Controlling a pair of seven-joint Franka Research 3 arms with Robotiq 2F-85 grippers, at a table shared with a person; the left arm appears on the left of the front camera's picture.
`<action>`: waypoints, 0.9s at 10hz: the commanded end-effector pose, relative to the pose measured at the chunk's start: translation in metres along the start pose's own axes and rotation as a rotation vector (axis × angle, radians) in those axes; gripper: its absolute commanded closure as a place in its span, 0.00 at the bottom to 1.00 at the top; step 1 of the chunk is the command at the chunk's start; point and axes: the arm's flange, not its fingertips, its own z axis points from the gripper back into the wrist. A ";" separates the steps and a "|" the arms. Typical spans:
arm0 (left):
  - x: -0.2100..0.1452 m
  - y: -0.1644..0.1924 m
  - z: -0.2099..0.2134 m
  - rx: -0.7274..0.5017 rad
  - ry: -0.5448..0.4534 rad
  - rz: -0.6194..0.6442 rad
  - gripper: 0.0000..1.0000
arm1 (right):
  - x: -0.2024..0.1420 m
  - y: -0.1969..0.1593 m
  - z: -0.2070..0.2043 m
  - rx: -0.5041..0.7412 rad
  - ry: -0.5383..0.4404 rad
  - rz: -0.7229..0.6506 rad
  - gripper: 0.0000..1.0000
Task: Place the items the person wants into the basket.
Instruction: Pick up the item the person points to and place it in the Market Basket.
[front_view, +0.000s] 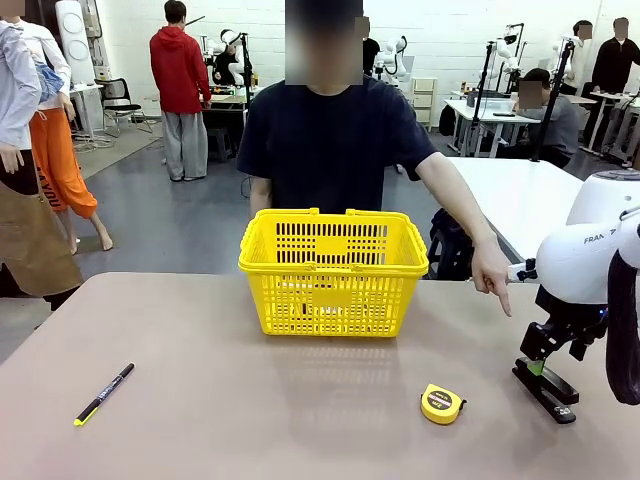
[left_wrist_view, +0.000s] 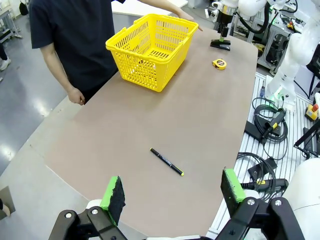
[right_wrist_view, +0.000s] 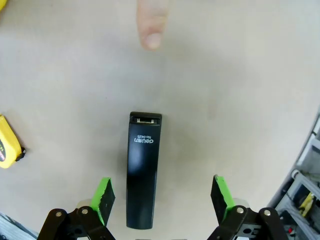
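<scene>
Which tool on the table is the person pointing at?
The black stapler, under the right hand. The person's finger points down just beyond it; the yellow tape measure and the black pen lie farther off.

A yellow lattice basket (front_view: 333, 271) at frame centre, a black stapler (right_wrist_view: 142, 170) with white print, a yellow-and-black tape measure (front_view: 441, 404), a black, yellow-tipped pen (front_view: 103, 394), a tan table (front_view: 250, 410).

White wall (front_view: 300, 30), grey floor (front_view: 190, 225), white workbenches (front_view: 490, 110), black chair (front_view: 120, 100)
</scene>
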 end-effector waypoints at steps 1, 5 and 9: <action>-0.001 0.000 0.001 0.000 -0.014 -0.022 0.00 | 0.005 0.007 -0.008 -0.037 0.023 -0.004 0.00; -0.001 0.000 0.001 0.000 -0.014 -0.022 0.00 | 0.002 0.008 -0.008 -0.019 0.057 0.011 0.00; -0.001 0.000 0.001 0.000 -0.014 -0.022 0.00 | 0.002 0.006 -0.012 0.010 0.104 0.017 0.43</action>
